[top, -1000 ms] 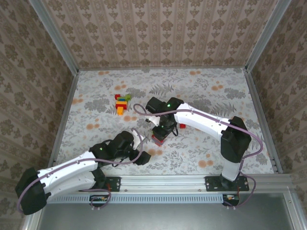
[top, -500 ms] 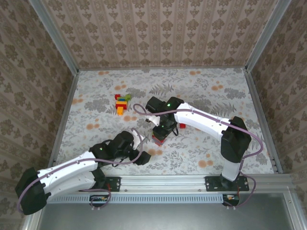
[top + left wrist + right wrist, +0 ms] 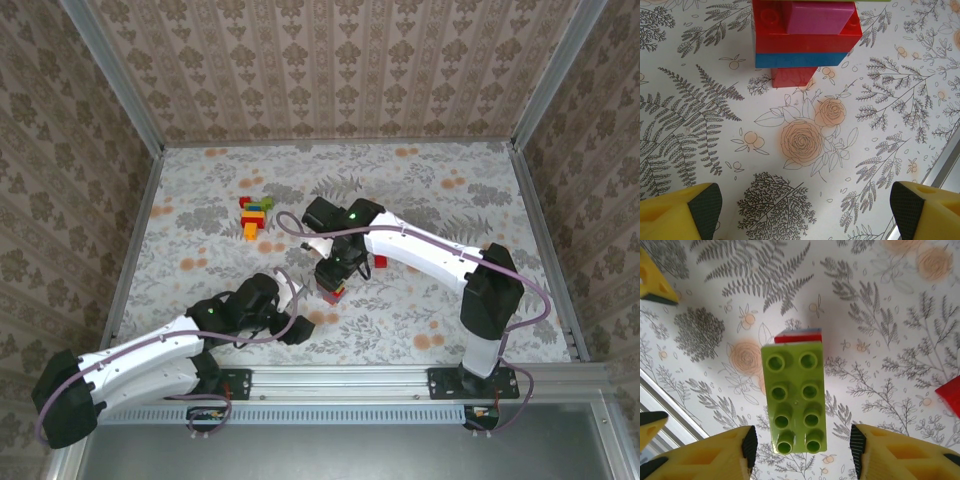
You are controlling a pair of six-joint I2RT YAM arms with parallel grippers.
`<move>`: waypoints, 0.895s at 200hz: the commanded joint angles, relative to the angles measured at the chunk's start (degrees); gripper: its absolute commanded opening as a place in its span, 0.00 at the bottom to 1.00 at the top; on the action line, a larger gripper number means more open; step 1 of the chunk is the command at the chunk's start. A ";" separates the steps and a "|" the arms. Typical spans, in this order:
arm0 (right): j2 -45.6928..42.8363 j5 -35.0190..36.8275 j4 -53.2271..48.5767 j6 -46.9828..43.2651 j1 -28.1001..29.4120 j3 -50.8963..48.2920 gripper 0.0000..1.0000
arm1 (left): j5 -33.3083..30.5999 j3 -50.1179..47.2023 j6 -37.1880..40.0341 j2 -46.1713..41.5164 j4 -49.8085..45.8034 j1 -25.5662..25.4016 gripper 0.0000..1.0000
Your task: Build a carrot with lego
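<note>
Right end effector [image 3: 801, 442] parted, nose-down over the green-topped lego stack [image 3: 795, 390]

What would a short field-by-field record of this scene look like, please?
stack: red, blue, red, magenta going up, with a green brick on top
right gripper: open, fingers either side of the green brick, gaps showing
left gripper: open, empty, facing the stack and apart from it
pile: mixed bricks, farther back and to the left
red brick: alone, just right of the stack
</note>
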 commanded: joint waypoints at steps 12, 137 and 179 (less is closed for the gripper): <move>-2.86 2.17 -2.87 -0.55 0.41 4.57 0.42 | -0.68 0.10 -0.37 -1.17 -0.37 -0.52 0.90; 4.16 0.32 -5.02 -0.11 0.49 6.33 0.10 | -0.77 -0.17 -0.38 -2.14 -0.32 -0.47 0.90; 2.67 -0.29 -4.02 0.55 0.45 2.81 0.10 | -0.87 -0.17 -0.31 -2.08 -0.37 -0.51 0.90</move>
